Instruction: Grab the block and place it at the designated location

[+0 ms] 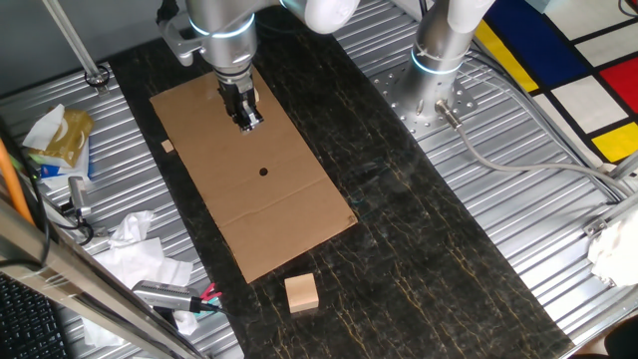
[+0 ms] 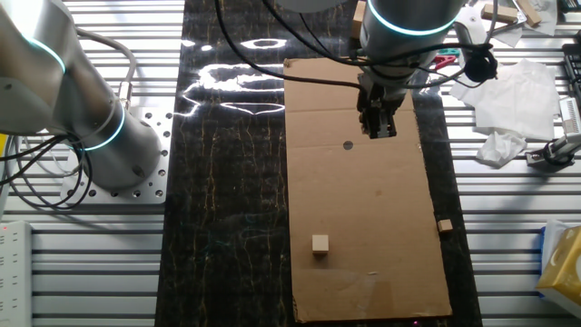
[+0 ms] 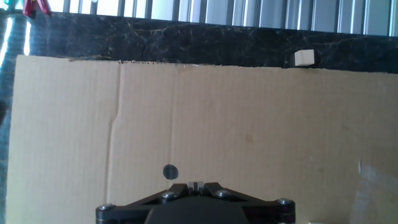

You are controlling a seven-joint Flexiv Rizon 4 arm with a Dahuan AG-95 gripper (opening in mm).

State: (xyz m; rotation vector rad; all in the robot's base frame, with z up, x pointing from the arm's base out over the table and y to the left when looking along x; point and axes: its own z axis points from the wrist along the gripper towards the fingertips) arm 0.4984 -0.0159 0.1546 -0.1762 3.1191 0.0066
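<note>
The tool hangs over the cardboard sheet with its fingers pressed together, pinching nothing, just beside the black dot. The block sits on the sheet well apart from both, toward the surface's edge nearest the other fixed camera.

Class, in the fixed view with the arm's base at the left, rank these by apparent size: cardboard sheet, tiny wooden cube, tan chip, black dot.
1. cardboard sheet, by far the largest
2. tiny wooden cube
3. tan chip and black dot: both look slightly smaller than the cube, and too alike to rank
</note>
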